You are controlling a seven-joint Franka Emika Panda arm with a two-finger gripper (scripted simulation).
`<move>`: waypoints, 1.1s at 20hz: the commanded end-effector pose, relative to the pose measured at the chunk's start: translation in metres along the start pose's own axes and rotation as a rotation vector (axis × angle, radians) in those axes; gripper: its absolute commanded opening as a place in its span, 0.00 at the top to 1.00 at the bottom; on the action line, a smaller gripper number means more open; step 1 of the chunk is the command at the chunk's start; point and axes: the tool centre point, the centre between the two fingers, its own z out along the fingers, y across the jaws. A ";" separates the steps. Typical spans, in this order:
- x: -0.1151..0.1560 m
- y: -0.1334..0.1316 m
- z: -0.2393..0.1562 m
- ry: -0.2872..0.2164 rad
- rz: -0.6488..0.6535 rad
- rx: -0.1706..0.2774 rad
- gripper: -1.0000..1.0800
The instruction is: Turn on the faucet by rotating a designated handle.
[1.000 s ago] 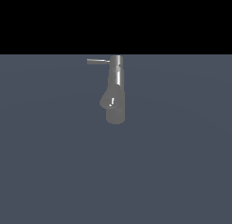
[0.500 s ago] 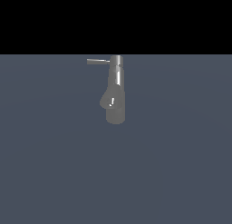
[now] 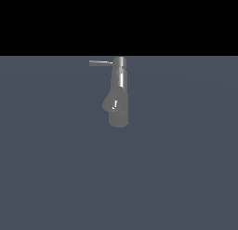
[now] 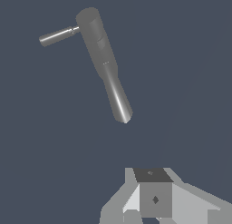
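In the wrist view the gripper (image 4: 154,205) shows only as pale grey blocks at the frame edge; whether its jaws stand apart or together cannot be told. Ahead of the jaws and well apart from them stands the faucet (image 4: 105,69). Farthest off, the handle (image 4: 58,35) projects sideways from the column's top, untouched. The gripper is not seen in the exterior view, where the faucet (image 3: 119,91) stands alone on the flat grey surface (image 3: 186,168), its handle (image 3: 101,63) pointing toward the exterior view's left.
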 end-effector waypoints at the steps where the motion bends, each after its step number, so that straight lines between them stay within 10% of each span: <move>1: 0.017 -0.010 0.002 -0.004 0.066 0.007 1.00; 22: 0.154 -0.089 0.064 -0.016 0.615 0.012 1.00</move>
